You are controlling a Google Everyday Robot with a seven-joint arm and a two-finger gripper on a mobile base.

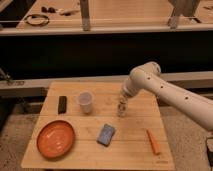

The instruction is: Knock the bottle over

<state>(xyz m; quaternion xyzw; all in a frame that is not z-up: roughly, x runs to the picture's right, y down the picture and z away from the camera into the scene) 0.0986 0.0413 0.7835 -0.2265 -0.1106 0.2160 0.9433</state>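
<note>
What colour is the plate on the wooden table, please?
Orange, seen in the camera view: the plate sits front-left, far from the gripper at the bottle.

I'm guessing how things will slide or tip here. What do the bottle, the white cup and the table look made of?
The bottle, right under the hand, looks like thin, pale, translucent plastic. The white cup looks like matte plastic, opaque and even in colour, though paper is possible. The table looks like unpainted light wood, with plank seams along its top.

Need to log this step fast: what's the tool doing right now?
Tool: right above the upright bottle on the wooden table, at its top; a grip on it cannot be told.
</note>
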